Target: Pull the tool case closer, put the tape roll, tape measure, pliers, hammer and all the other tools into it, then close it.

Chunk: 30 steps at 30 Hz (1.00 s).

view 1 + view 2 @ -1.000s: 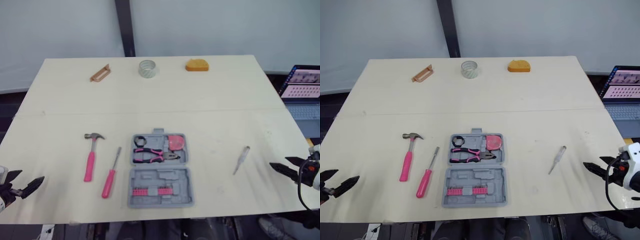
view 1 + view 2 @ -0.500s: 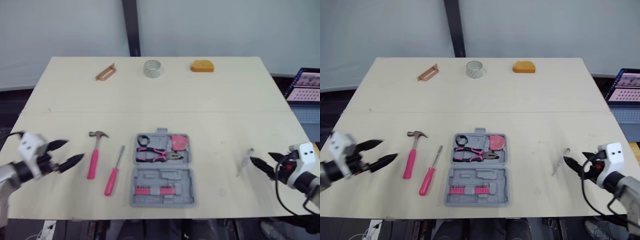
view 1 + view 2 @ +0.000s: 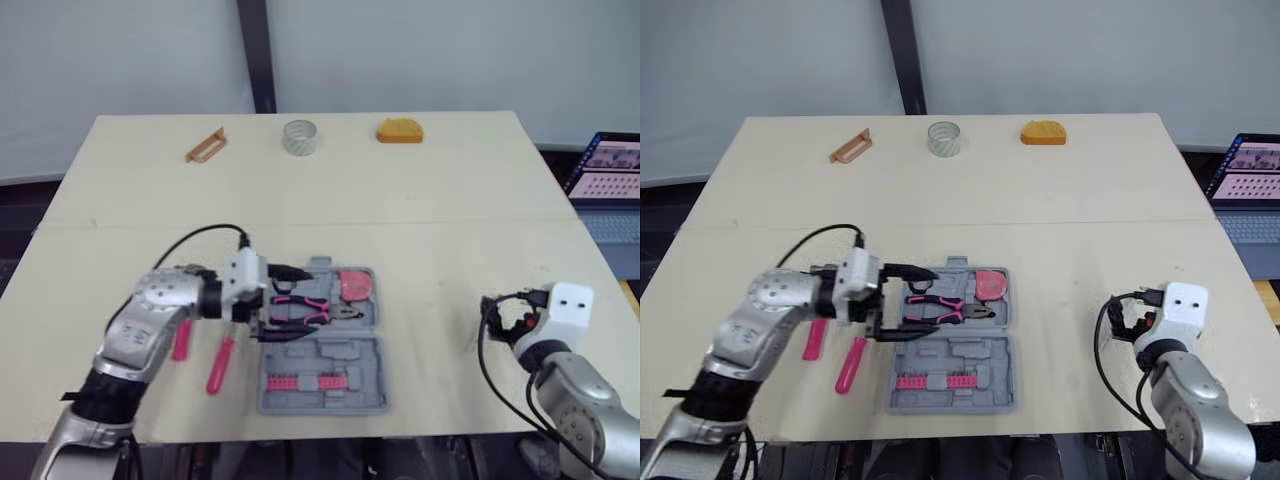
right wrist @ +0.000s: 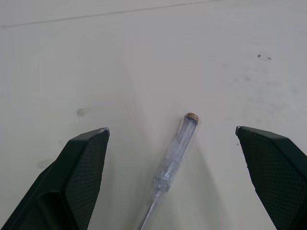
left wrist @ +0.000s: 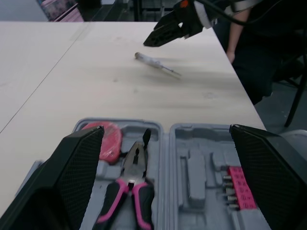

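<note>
Left tool: fingers spread wide, holding nothing, over the left side of the tool case.
Right tool: fingers spread wide, empty, either side of the clear screwdriver on the tabletop.
Tool case: lying open, front centre; pliers inside.
Tape roll: far edge, well apart from the case.
Pink screwdriver: just left of the case.
</note>
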Motion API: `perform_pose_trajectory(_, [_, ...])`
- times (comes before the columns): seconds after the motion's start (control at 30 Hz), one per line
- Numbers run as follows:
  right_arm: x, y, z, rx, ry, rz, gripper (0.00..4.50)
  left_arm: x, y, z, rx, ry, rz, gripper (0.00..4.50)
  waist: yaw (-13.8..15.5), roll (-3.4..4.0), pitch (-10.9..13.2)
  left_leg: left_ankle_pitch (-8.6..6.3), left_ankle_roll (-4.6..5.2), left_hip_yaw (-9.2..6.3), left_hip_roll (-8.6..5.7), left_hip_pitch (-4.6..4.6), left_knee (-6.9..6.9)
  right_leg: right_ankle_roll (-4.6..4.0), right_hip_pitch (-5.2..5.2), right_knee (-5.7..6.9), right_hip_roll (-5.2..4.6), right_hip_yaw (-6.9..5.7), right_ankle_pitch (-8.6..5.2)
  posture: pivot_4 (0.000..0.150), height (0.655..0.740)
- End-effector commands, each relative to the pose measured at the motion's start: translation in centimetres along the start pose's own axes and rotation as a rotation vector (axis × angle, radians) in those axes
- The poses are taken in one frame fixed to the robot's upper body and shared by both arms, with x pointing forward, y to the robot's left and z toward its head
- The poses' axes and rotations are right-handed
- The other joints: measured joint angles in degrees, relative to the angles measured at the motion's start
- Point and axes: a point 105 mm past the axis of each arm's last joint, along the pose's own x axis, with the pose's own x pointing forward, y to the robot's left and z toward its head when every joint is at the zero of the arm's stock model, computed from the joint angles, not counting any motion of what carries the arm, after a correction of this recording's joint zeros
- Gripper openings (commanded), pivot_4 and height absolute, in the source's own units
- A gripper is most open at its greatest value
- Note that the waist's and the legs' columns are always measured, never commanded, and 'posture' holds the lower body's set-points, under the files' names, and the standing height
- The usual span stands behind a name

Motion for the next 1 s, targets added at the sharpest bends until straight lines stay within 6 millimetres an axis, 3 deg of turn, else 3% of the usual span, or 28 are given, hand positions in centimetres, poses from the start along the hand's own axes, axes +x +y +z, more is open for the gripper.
perform_pose_trajectory(0.03, [0.0, 0.3, -0.2, 0.004, -0.013, -0.029, 4.47, 1.6, 0.6, 1.0, 0.07, -0.049, -0.006, 4.5, 0.0, 0.0, 0.0, 0.0, 0.0, 0.0, 0.0, 0.0, 0.02, 0.0, 0.0, 0.0, 0.0, 0.01, 0.0, 0.15, 0.74])
perform_pose_trajectory(0.27, [1.1, 0.7, -2.1, 0.016, 0.02, -0.042, 4.47, 4.2, 1.3, 1.4, 0.106, -0.094, -0.003, 4.5, 0.1, 0.01, 0.0, 0.0, 0.03, 0.0, 0.0, 0.01, 0.0, 0.0, 0.01, 0.0, 0.0, 0.0, 0.0, 0.15, 0.74])
perform_pose_trajectory(0.6, [2.1, 0.8, -3.4, 0.029, 0.044, -0.06, 4.47, 4.5, 0.8, 1.2, 0.108, -0.098, 0.0, 4.5, 0.0, 0.01, 0.0, 0.01, 0.05, -0.01, 0.0, 0.01, 0.01, 0.0, 0.01, 0.0, 0.0, 0.01, 0.0, 0.15, 0.74])
perform_pose_trajectory(0.7, [2.2, 0.8, -3.9, 0.038, 0.054, -0.068, 3.14, 4.6, 0.6, 1.3, 0.109, -0.098, -0.001, 4.5, 0.0, 0.01, 0.0, 0.01, 0.05, -0.01, 0.0, 0.0, 0.01, 0.0, 0.01, 0.0, 0.0, 0.01, 0.0, 0.15, 0.74])
perform_pose_trajectory(0.9, [2.2, 0.1, -4.4, 0.042, 0.061, -0.104, 0.02, 4.7, 0.7, 1.5, 0.113, -0.101, 0.002, 4.5, 0.2, 0.01, 0.0, 0.02, 0.05, -0.02, 0.0, 0.0, 0.03, 0.0, 0.02, 0.0, 0.0, 0.01, 0.0, 0.15, 0.74])
perform_pose_trajectory(1.0, [2.1, -0.1, -4.5, 0.036, 0.058, -0.109, 0.02, 4.7, 0.8, 1.5, 0.113, -0.102, 0.005, 4.5, 0.2, 0.01, 0.0, 0.02, 0.05, -0.02, 0.0, 0.01, 0.03, 0.0, 0.02, 0.0, 0.0, 0.01, 0.0, 0.15, 0.74])
